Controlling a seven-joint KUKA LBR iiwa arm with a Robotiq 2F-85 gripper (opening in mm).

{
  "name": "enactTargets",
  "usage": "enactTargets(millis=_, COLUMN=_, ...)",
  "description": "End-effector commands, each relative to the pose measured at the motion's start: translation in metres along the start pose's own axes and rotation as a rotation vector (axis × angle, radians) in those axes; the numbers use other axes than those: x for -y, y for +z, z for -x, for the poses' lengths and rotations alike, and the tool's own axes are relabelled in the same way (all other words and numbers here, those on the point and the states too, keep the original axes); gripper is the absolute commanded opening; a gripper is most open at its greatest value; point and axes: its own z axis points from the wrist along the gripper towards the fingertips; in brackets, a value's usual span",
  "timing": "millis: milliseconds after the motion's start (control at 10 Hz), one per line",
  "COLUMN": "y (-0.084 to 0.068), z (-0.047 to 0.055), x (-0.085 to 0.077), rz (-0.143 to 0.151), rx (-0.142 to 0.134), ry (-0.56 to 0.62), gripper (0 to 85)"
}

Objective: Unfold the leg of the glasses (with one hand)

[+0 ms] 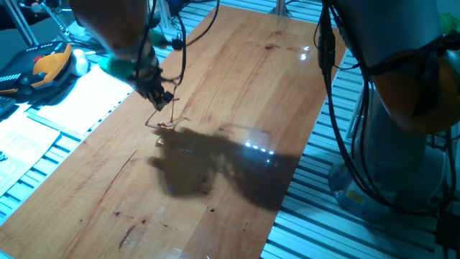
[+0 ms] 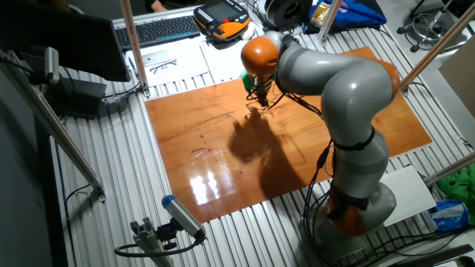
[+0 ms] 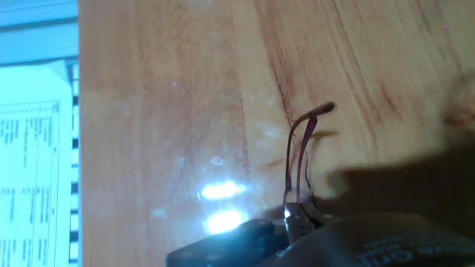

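Jaws of the hand [image 1: 164, 98] clamped on the front frame of the glasses [image 1: 164, 121].

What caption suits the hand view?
Gripper pinching the front frame of the glasses above the wooden table.

A glossy wooden desk [image 2: 223, 148] fills mid-frame on a ribbed metal bench [image 2: 119, 185]; a keyboard [image 2: 159, 30] and papers [image 2: 174, 63] lie upper left.

glasses [image 1: 167, 119] lenses too small + blurred to make out, claw [image 3: 297, 219] tips cut off at hand view bottom edge
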Motion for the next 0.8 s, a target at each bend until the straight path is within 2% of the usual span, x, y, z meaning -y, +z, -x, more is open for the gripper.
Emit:
enactTargets(millis=0, y=-0.007, z=0.003, x=-0.002, rz=-0.010, rx=-0.012, ry=-0.013, gripper=0.0)
enactTargets(millis=200, y=-0.016, z=0.008, x=-0.005, rz=-0.006, rx=-0.029, ry=-0.025, gripper=0.0)
enactTargets(millis=400, y=-0.023, z=0.010, x=-0.004, rz=0.024, rx=-0.060, ry=-0.034, gripper=0.0)
enactTargets(millis=500, y=-0.028, z=0.012, x=-0.002, rz=0.040, rx=-0.087, ry=-0.039, gripper=0.0)
enactTargets(millis=700, y=-0.038, z=0.016, x=0.002, rz=0.103, rx=-0.154, ry=-0.033, gripper=0.0)
